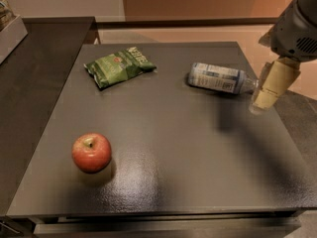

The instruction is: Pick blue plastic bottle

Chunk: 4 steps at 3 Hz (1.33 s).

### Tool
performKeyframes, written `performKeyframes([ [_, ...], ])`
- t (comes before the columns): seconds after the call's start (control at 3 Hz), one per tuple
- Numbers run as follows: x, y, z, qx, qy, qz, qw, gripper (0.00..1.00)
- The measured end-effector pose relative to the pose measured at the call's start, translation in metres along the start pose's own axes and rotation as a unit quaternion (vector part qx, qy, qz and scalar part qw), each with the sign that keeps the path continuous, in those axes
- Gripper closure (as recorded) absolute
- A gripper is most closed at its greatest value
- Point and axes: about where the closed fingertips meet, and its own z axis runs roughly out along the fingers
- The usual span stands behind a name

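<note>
Progress stood at the approach stage. The blue plastic bottle lay on its side toward the far right of the dark counter, label up and capped end pointing at the right edge, not gripped and not lifted. Closing on it and raising it were both left to do, by my reading.

The arm came in from the upper right corner, its grey wrist housing hanging above the counter's right edge. Below the housing the cream-coloured claw pointed downward and leaned a little to the left, its tip well above the counter surface and just beside the bottle's cap. Whether it touched the cap could not be told, nor whether the claw was spread wide or drawn narrow. It carried nothing that I could make out.

The claw sat at the bottle's end rather than over its body, so a shift to the left looked necessary before any grasp.

The green chip bag and the red apple lay well apart from it, to the left.
</note>
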Motion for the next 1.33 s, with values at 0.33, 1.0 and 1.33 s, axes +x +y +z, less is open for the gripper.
performKeyframes([
  [0.33, -0.009, -0.023, 0.022, -0.004, -0.013, 0.010, 0.9999, 0.00],
  [1.0, -0.026, -0.061, 0.071, -0.017, -0.036, 0.013, 0.9991, 0.00],
  [1.33, -0.031, -0.078, 0.094, -0.027, -0.045, 0.013, 0.9986, 0.00],
])
